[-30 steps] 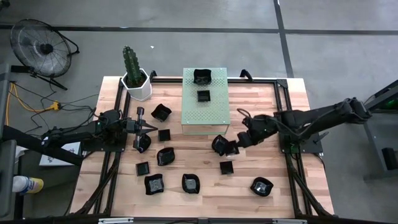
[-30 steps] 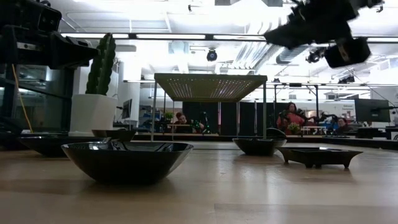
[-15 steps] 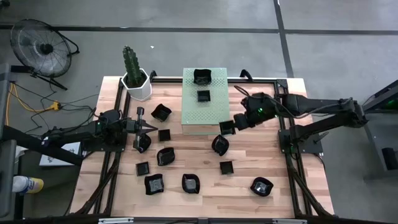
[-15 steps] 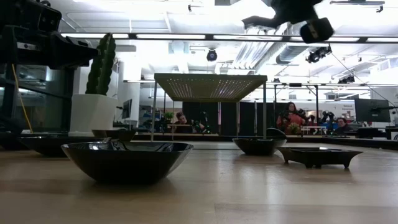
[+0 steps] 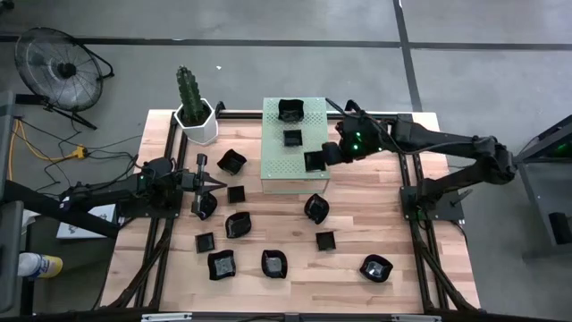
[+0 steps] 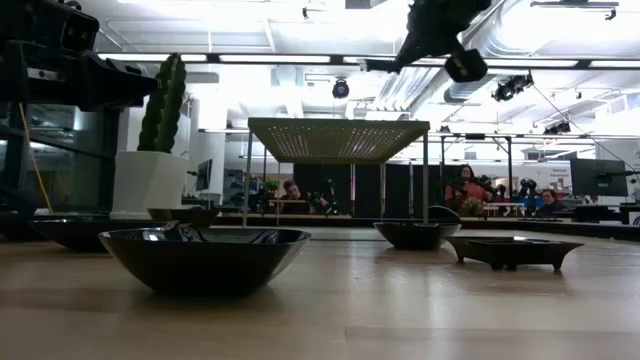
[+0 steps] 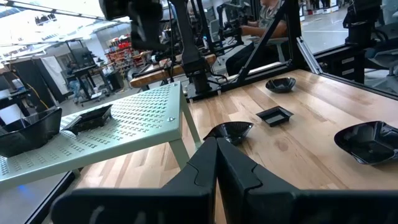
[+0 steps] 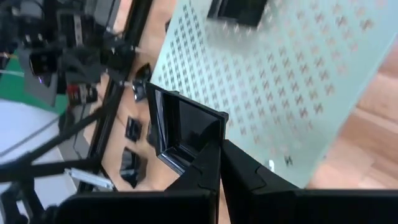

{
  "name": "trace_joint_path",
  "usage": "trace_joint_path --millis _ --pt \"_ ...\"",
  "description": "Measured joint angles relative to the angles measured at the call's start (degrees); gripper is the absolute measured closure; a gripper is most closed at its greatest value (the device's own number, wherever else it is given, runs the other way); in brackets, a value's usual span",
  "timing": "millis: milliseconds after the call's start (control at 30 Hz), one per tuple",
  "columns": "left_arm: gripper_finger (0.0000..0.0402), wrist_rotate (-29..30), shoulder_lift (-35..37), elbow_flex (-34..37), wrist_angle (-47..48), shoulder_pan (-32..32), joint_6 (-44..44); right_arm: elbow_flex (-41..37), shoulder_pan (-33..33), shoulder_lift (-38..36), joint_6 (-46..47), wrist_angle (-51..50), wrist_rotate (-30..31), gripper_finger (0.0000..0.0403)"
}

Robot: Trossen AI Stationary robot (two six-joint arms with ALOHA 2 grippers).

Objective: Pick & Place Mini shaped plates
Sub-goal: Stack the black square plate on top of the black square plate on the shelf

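Found three glossy black mini plates nearest the front edge of the table (image 5: 357,224): left front plate (image 5: 220,265), middle front plate (image 5: 274,263), right front plate (image 5: 376,267). Noted two small square plates just behind them, one on the left (image 5: 205,241) and one on the right (image 5: 325,241), well apart. Saw a deeper dish (image 5: 239,224) and another dish (image 5: 315,207) farther in, toward the table's middle.

Found the left hand (image 5: 214,183) well above the table's left part, fingers pressed together with nothing between them, a dark plate (image 5: 205,205) just beside it and a little square plate (image 5: 236,193) near its tip. Spotted one more plate (image 5: 231,162) behind that.

Found the right hand (image 5: 323,158) raised over the near right corner of the pale green perforated block (image 5: 281,161), clamped on the rim of a held square plate (image 8: 183,134), which hung tilted above the block and clear of it. Counted two plates already resting on the block: a small square one (image 5: 292,138) at mid-block and a larger wavy one (image 5: 289,110) at its far edge.

Saw the white cactus pot (image 5: 197,121) at the far left corner.
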State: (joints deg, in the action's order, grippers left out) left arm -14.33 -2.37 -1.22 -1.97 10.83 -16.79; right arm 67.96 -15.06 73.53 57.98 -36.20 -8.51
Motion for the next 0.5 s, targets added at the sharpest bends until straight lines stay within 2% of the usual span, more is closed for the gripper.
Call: trace_joint_path --millis 367,500 --pt "0.0399 0.0 0.0 0.0 0.0 0.0 0.0 0.0 -5.1 4.6 -0.5 9.5 -4.2 0.0402" --pt "0.0399 0.0 0.0 0.0 0.0 0.0 0.0 3.4 -6.8 7.1 -1.6 8.6 -4.3 0.0402"
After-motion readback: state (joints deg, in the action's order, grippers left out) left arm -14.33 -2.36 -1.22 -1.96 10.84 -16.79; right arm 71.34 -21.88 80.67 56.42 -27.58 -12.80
